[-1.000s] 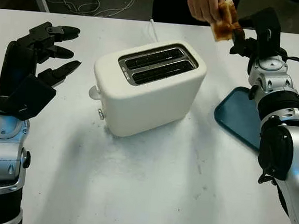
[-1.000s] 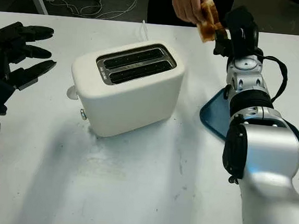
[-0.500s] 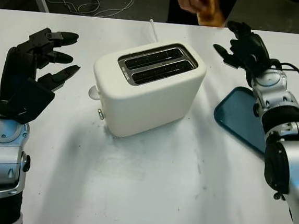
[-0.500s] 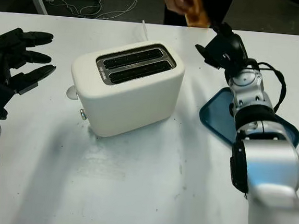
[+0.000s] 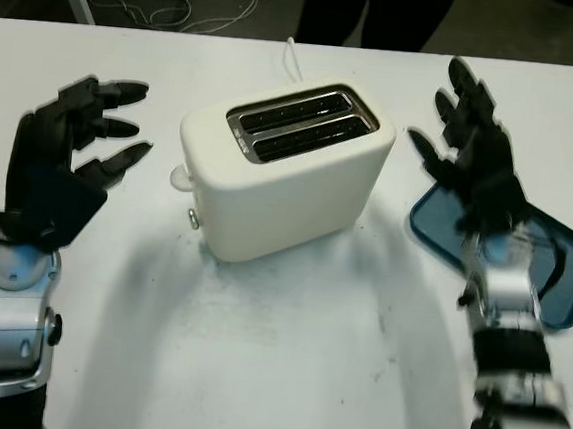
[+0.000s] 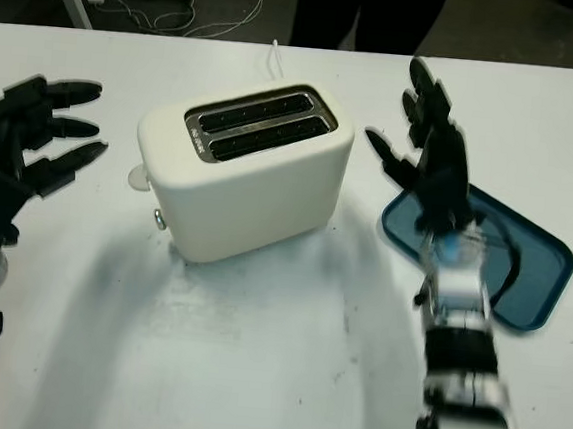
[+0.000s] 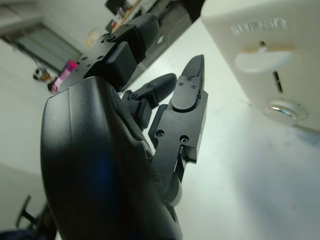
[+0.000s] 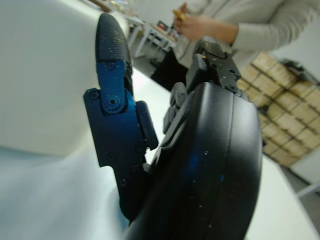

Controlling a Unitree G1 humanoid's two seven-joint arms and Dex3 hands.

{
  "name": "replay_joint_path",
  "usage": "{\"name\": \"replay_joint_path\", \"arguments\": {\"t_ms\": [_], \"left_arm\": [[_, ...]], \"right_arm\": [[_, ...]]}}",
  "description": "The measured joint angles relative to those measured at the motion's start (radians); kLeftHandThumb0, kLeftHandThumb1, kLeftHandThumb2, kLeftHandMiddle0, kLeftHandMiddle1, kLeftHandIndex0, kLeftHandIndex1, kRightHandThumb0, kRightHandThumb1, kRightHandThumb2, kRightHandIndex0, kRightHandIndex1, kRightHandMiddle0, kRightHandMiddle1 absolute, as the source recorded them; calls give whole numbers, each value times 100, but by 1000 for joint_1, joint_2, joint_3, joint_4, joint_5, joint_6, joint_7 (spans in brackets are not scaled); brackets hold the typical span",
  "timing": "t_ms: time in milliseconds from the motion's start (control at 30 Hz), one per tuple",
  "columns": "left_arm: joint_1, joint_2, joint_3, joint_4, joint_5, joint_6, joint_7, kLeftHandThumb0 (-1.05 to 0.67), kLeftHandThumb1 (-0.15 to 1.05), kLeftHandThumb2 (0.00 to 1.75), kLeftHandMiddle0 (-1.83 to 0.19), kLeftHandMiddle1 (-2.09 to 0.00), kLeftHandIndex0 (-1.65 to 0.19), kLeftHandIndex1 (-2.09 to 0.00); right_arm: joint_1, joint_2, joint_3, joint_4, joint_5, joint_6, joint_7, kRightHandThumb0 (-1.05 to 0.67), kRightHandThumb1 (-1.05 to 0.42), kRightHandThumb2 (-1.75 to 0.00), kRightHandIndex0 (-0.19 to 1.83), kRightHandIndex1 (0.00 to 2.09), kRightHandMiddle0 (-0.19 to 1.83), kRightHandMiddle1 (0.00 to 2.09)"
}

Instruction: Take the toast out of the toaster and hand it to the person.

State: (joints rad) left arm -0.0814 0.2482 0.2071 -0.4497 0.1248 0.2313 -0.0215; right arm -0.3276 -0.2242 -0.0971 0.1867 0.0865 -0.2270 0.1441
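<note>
The toaster is set mid-table, a tray to its right, a person behind.

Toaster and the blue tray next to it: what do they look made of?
The toaster looks like matte cream plastic: smooth rounded shell with soft, dull highlights. The band around its slots looks like brushed metal, grey and shiny. The blue tray seems to be moulded plastic, uniform in colour with a raised rim, though coated metal is possible.
</note>
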Motion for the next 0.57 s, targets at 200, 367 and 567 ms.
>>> {"name": "replay_joint_path", "arguments": {"t_ms": [200, 367, 567], "left_arm": [[120, -140, -7, -112, -8, -2, 89, -18, 92, 19, -38, -74, -48, -25], [241, -227, -70, -119, 46, -90, 166, -24, 92, 23, -30, -59, -41, -15], [292, -296, -137, -91, 117, -97, 235, -32, 92, 36, -34, -43, -41, -8]], "right_arm": [[207, 73, 35, -223, 36, 78, 8, -50, -92, -44, 14, 3, 14, 2], [307, 129, 63, -322, 17, 93, -35, -50, -92, -49, 20, 6, 20, 4], [335, 171, 102, -366, 15, 147, -45, -50, -92, -47, 18, 5, 18, 2]]}}
